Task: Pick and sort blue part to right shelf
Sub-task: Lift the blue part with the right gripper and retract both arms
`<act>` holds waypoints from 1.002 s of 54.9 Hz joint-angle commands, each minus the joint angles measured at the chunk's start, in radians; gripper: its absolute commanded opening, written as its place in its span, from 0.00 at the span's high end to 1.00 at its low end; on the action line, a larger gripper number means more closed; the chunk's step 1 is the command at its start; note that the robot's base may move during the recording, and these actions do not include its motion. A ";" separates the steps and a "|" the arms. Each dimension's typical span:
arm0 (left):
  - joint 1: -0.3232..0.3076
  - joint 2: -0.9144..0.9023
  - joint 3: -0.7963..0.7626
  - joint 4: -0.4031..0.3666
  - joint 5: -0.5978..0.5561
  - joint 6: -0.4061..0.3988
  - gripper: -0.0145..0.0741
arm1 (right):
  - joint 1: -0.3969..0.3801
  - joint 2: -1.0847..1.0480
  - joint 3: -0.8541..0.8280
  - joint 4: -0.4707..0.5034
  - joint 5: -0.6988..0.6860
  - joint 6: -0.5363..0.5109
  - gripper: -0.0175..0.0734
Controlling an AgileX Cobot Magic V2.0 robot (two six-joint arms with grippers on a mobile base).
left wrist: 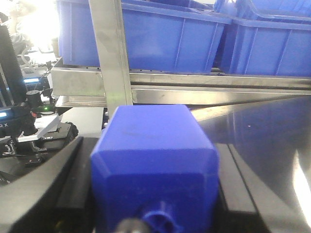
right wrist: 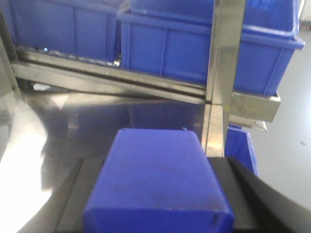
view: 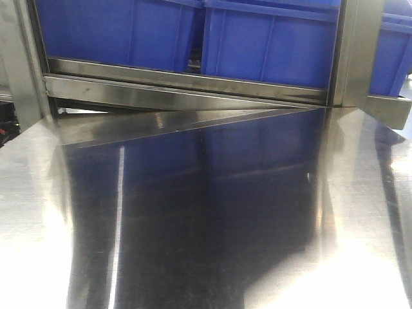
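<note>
In the left wrist view a blue part (left wrist: 153,155), a boxy block with bevelled edges and a round stub at its near end, sits between the black fingers (left wrist: 70,187) of my left gripper (left wrist: 153,194), which is shut on it. A second blue part (right wrist: 155,179), a smooth rectangular block, is clamped in my right gripper (right wrist: 155,204). The right shelf (view: 187,80) stands just ahead. It has a steel front rail (right wrist: 107,80), an upright post (right wrist: 223,53) and large blue bins (view: 122,32). Neither gripper shows in the front view.
A shiny steel tabletop (view: 193,212) runs up to the rack. Another upright post (left wrist: 112,53) stands right ahead of the left gripper. Black equipment with small lights (left wrist: 19,116) sits off the table's left. A smaller blue bin (right wrist: 240,148) shows below the rack's right end.
</note>
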 commanded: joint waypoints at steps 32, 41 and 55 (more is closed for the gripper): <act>0.000 0.007 -0.026 0.007 -0.098 0.002 0.46 | 0.000 -0.010 -0.044 -0.016 -0.090 -0.011 0.48; 0.000 0.007 -0.026 0.007 -0.098 0.002 0.46 | 0.000 -0.010 -0.043 -0.016 -0.089 -0.011 0.48; 0.000 0.007 -0.026 0.007 -0.098 0.002 0.46 | 0.000 -0.010 -0.043 -0.016 -0.089 -0.011 0.48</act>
